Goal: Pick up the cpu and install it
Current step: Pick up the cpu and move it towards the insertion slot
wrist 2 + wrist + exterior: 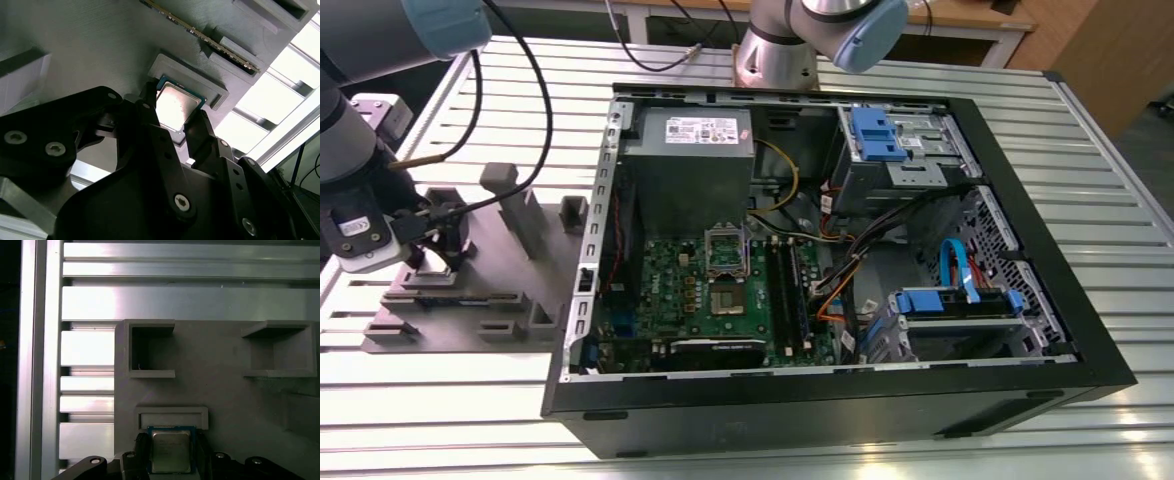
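Observation:
The cpu (171, 450) is a small square chip with a pale metal top, lying on the grey plastic tray (225, 405) just below a raised U-shaped stop. In both wrist views my gripper (171, 454) has one black finger pressed against each of two opposite edges of the cpu (175, 104). In the exterior view the gripper (434, 245) is low over the tray (467, 300) at the exterior view's left. The green motherboard (720, 290) lies in the open computer case (854, 400), with its socket (726, 299) uncovered and the hinged frame (724, 243) swung back.
The tray carries raised blocks and upright posts (520, 205) close to the gripper. A long strip-like part (200, 35) rests in a tray slot near the cpu. Cables, drive bays (894, 135) and a power supply (687, 150) crowd the case. A second arm's base (781, 50) stands behind it.

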